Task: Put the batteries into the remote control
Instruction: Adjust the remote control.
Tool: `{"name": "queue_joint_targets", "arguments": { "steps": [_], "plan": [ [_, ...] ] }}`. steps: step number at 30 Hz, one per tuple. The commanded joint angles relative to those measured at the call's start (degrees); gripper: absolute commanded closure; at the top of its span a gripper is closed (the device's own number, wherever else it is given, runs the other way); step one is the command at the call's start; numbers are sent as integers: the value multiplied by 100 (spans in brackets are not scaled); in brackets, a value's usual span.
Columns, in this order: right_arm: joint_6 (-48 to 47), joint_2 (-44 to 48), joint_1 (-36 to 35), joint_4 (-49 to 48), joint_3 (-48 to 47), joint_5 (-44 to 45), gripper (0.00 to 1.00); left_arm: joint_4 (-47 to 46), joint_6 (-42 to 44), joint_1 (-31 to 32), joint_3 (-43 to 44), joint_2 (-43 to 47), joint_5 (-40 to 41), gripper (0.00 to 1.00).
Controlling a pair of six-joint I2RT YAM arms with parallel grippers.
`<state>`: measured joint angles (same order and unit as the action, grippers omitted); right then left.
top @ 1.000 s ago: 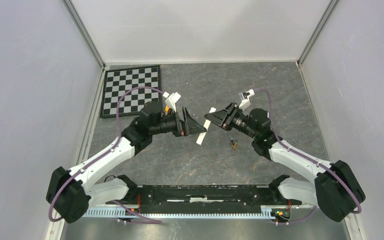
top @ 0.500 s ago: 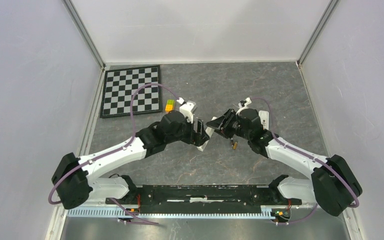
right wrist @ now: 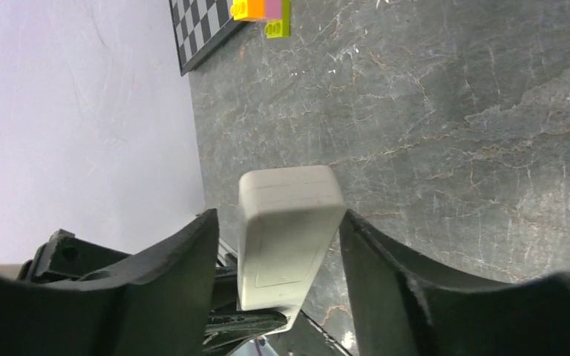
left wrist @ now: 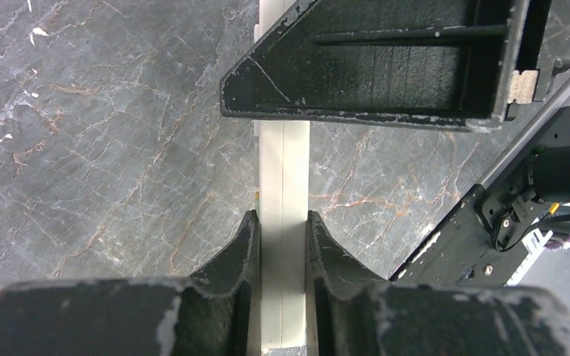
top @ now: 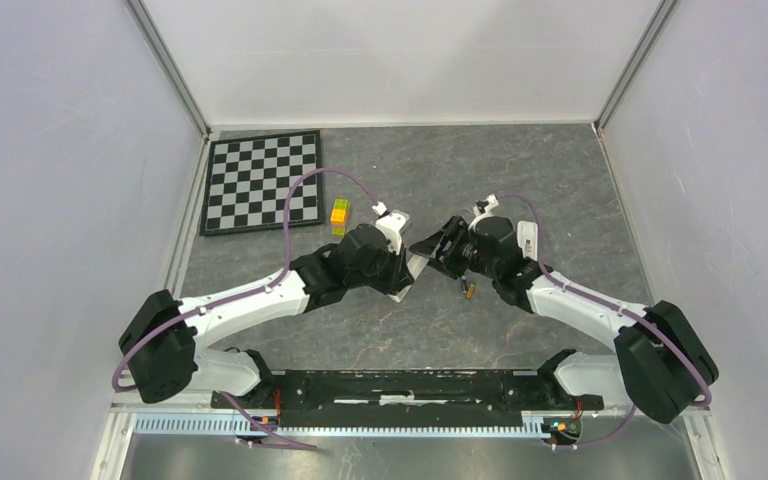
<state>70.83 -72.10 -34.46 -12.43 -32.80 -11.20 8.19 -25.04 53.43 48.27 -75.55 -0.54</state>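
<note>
The left arm [top: 245, 302] and right arm [top: 585, 305] have white link shells between bulky black joint housings. A purple cable [top: 295, 200] loops along each. The left pincer [left wrist: 283, 220] has black, wedge-shaped fingers [left wrist: 230, 274] with chipped, whitish edges. Both bases sit on a black rail [top: 410, 385].

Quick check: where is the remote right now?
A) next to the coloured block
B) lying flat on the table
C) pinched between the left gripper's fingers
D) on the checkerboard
C: the left wrist view shows the left gripper with both fingers pressed against the broad faces of the white remote.
</note>
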Motion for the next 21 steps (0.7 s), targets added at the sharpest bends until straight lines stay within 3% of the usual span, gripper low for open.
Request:
{"name": "queue_joint_targets", "arguments": {
  "steps": [1,5,7,13,21],
  "plan": [
    [-1083,304,74,-494,-122,-274,25,144,590,-41,1,367,-288,98],
    [-2107,969,651,-1611,555,-1022,16,410,781,-129,77,607,-790,98],
    [-2483,1166,1094,-2283,756,-1892,15,561,867,-131,192,661,-997,98],
    [-4860,1255,1283,-1253,150,-4084,13,1116,1264,-143,532,627,-1931,98],
    [-5339,1378,1082,-1559,217,-5296,14,1643,1645,-140,802,749,-2640,98]
  ]
}}
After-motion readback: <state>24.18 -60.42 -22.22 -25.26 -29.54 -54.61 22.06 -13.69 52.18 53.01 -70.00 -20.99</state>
